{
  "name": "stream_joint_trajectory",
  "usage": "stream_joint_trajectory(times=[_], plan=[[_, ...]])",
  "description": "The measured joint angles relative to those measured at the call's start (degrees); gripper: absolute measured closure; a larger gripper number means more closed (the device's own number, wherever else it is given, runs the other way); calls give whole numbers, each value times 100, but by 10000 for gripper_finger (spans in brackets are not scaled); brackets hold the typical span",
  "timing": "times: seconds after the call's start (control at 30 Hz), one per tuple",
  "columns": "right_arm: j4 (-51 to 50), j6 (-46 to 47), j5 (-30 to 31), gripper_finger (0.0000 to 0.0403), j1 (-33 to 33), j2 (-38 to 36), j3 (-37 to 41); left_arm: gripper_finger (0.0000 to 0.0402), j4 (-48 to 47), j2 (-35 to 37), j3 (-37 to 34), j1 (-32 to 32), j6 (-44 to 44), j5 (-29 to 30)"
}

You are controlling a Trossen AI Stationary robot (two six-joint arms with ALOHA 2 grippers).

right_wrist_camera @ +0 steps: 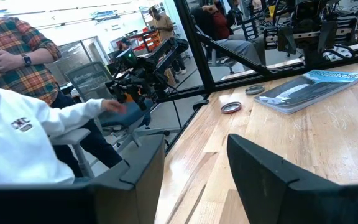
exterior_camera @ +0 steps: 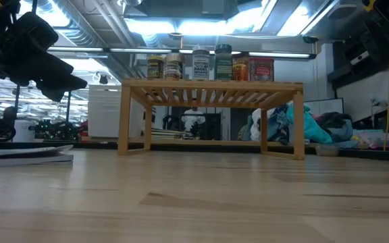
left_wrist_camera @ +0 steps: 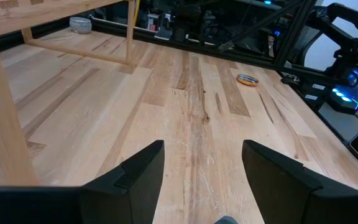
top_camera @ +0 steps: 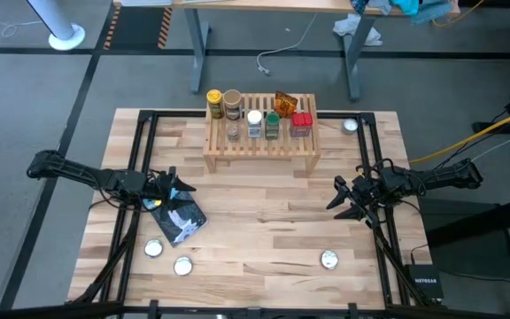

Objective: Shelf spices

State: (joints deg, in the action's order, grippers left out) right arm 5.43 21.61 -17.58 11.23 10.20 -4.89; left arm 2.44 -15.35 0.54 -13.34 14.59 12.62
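On the bench (top_camera: 264,230), near edge first: three flat silver discs, one at 7 o'clock (top_camera: 153,249), one just beside it (top_camera: 182,265), one at 5 o'clock (top_camera: 328,260). Blue-and-white magazine (top_camera: 177,218) lies flat just past the two left discs, under the left arm's tip.

Left pincer (top_camera: 182,185) sits at 9 o'clock over the magazine's far end, off the bench surface in the low view, pointing toward centre. Jaws part open, gap clear in the left wrist view, nothing between the fingers (left_wrist_camera: 143,177), only bare wood.

Right pincer (top_camera: 339,195) at 3 o'clock, pointing toward centre, well apart from the left one. Jaws part open too, fingers (right_wrist_camera: 272,180) with nothing between them. Holding nothing.

Shelf (top_camera: 261,143) stands at 12 o'clock, square to the bench edge, all legs down. All spices are on its slatted top: yellow-lid jar (top_camera: 214,103) and tan-lid jar (top_camera: 232,104) at the left on the back step; orange packet (top_camera: 284,102) upright at the back right; small clear jar (top_camera: 233,131), white-lid jar (top_camera: 254,122), green-lid jar (top_camera: 273,124) and red tin (top_camera: 302,123) in a row on the front step. Jars upright, close together; can't tell if touching.

Small round tub (top_camera: 351,126) at 1 o'clock, beside the shelf's right end.

Beyond the bench, people seated in the right wrist view.
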Motion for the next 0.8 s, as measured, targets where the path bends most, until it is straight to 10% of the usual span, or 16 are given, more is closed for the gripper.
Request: stream_joint_trajectory(times=[0.57,0.8], plan=[[0,0,0,221,0,0,2,192,2,-1,2,-1,0,24],[0,0,0,221,2,2,0,192,144,-2,2,0,126,1217]])
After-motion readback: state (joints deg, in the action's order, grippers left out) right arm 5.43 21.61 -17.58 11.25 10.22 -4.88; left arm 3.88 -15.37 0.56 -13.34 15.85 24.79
